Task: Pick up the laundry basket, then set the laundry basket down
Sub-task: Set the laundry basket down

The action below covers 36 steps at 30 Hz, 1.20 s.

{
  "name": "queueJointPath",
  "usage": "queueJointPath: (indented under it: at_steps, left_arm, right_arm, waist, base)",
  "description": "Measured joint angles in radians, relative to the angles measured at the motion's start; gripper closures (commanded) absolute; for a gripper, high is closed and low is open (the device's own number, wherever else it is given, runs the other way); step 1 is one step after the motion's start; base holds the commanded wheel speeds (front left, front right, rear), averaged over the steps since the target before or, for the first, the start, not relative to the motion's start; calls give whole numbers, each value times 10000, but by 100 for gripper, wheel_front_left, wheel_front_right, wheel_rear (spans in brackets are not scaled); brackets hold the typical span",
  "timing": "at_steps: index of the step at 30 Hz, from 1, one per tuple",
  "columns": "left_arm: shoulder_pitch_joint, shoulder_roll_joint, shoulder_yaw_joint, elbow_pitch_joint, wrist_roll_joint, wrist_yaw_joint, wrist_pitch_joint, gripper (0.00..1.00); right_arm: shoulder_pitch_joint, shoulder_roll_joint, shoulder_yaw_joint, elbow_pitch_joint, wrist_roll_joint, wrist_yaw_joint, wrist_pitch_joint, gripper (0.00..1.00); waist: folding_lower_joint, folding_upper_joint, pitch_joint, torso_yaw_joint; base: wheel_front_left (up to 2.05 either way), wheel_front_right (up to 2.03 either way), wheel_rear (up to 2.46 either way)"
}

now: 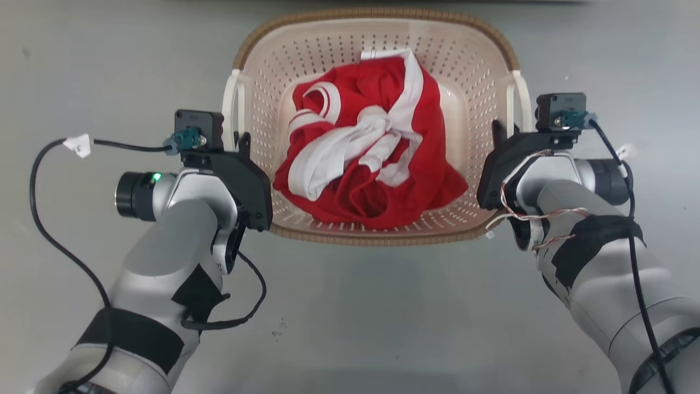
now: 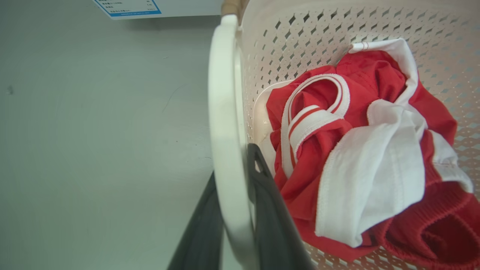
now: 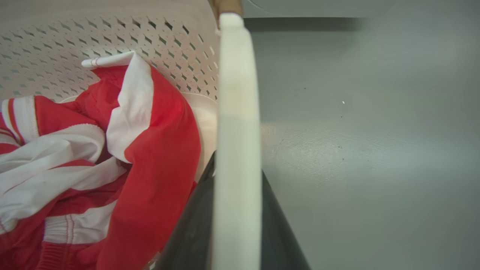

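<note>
Plainly held from both sides. At the left of the head frame, pinches the white left handle with the left gripper, a dark finger pressed against each face of the bar. Has the laundry basket at upper centre, red-and-white clothes heaped inside, over grey floor; cannot tell whether lifted or resting. At the right, clamps the right handle with the right gripper likewise, probably to carry the load level.

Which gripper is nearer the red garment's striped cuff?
Left. The left gripper clamps the laundry basket's left handle, beside the striped cuff; the right gripper clamps the right handle, across the red garment.
</note>
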Motion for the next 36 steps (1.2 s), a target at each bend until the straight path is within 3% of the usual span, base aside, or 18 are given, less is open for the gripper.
queueJointPath:
  at_steps: [12, 29, 30, 33, 34, 35, 36]
  left_arm:
    - [-621, -4, 88, 151, 121, -13, -414, 100]
    - [-945, -12, 21, 569, 270, -157, -736, 100]
    - [-970, -2, 13, 600, 270, -192, -740, 100]
    - [-1005, 4, -10, 665, 286, -196, -798, 100]
    - [-1022, 6, -17, 685, 291, -201, -844, 97]
    - [-1057, 2, -23, 690, 309, -203, -884, 89]
    - [-1101, -2, -27, 702, 345, -205, -884, 86]
  right_arm:
    - [-437, -19, 23, 151, -157, 6, -527, 100]
    - [-645, 29, 42, 228, -176, 13, -838, 100]
    - [-639, 44, 44, 236, -174, 13, -842, 95]
    - [-616, 84, 54, 267, -174, 13, -863, 65]
    - [-606, 90, 75, 284, -176, 13, -861, 50]
    - [-574, 96, 104, 303, -176, 15, -861, 13]
    - [-509, 113, 115, 322, -176, 44, -861, 2]
  waist:
    - [-3, -3, 1295, 266]
    - [-2, -3, 1485, 314]
    - [-2, -3, 1474, 303]
    - [0, -1, 1436, 265]
    - [1, -1, 1421, 251]
    - [0, -2, 1406, 239]
    - [0, -1, 1389, 226]
  base:
    - [0, 0, 0]
    - [0, 0, 0]
    - [0, 0, 0]
    - [0, 0, 0]
    - [0, 0, 0]
    - [0, 0, 0]
    - [0, 0, 0]
